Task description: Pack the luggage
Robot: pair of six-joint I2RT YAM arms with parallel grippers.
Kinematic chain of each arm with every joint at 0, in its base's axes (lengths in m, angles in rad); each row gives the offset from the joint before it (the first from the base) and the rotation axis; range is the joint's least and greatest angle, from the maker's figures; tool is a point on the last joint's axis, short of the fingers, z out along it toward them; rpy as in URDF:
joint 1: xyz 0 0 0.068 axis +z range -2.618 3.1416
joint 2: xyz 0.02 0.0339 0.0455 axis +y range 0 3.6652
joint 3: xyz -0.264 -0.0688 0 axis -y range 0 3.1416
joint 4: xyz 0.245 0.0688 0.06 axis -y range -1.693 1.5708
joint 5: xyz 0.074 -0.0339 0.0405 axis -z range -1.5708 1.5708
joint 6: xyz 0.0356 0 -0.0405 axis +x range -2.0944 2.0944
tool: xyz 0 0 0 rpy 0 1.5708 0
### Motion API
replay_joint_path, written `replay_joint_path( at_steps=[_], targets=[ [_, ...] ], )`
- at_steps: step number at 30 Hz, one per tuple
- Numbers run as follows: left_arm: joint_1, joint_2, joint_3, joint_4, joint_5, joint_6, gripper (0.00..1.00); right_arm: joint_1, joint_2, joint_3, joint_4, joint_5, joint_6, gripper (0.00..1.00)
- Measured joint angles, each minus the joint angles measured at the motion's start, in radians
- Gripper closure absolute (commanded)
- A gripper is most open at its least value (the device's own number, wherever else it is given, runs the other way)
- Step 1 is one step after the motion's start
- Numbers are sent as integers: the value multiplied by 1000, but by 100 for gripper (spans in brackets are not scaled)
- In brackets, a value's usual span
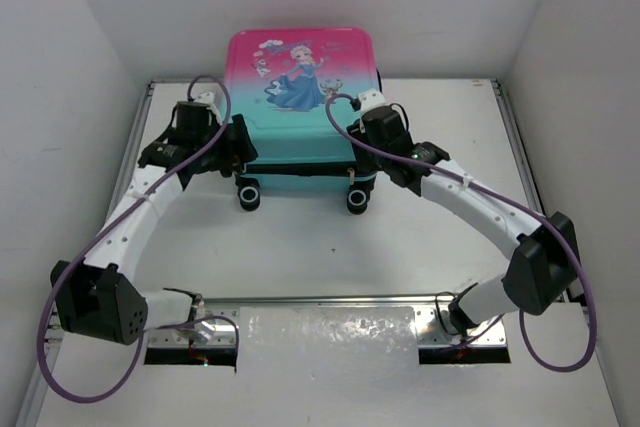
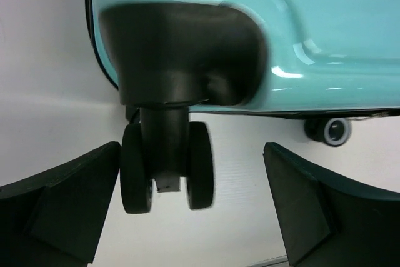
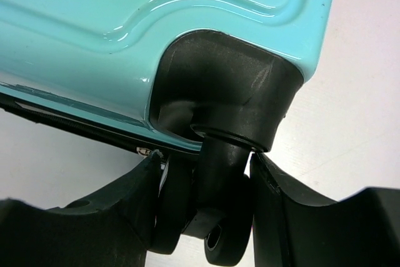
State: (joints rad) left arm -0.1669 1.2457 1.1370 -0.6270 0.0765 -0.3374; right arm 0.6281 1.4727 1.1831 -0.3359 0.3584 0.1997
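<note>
Though glossy-shelled, luggage (image 1: pixel 300 87) on matte black wheels (image 1: pixel 248 197); left end effector (image 2: pixel 192 176) wide, right end effector (image 3: pixel 206 182) tight on one wheel (image 3: pixel 219 223).

One luggage (image 1: pixel 300 67), two casters (image 1: pixel 250 195) showing (each twin-wheeled), left pincer (image 2: pixel 192 167) and right pincer (image 3: pixel 205 167).

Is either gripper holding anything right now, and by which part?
The right gripper is shut on the luggage, gripping a caster wheel at its near edge. The left gripper stands open around the other near wheel, not gripping.
</note>
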Motion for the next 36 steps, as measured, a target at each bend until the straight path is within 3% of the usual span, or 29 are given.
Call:
replay_joint_path(
  at_steps=[4,6,7,8,10,11,13,16,18,23,26,27,28,36],
  targets=[
    [-26,38,-23,-15,-66,1,23,1,-17,-38,32,0,14,100],
    [-31,48,-25,-15,-93,7,37,3,-28,-55,48,-1,23,100],
    [-31,51,-26,-13,-100,11,49,3,-34,-63,56,-3,28,97],
    [-31,52,-27,-13,-103,13,73,3,-39,-72,66,-5,33,75],
    [-31,56,-29,-3,-98,19,100,3,-47,-93,87,-14,40,37],
    [-35,60,-29,-3,-98,24,100,3,-51,-108,99,-16,40,25],
    [-35,66,-29,-1,-89,24,100,5,-61,-148,130,-41,39,13],
    [-35,68,-29,0,-74,26,100,34,-106,-249,196,-42,55,9],
    [-35,70,-29,1,-65,29,100,70,-146,-324,226,1,74,1],
    [-33,76,-31,6,-43,45,100,216,-208,-457,304,150,127,2],
    [-28,76,-35,12,-30,46,100,252,-184,-463,335,193,142,8],
    [-28,75,-37,15,-27,47,100,253,-164,-459,347,202,143,12],
    [-27,73,-40,18,-26,48,100,253,-140,-452,357,213,142,23],
    [-26,49,-74,67,-17,46,100,217,67,-389,404,272,141,60]
  ],
)
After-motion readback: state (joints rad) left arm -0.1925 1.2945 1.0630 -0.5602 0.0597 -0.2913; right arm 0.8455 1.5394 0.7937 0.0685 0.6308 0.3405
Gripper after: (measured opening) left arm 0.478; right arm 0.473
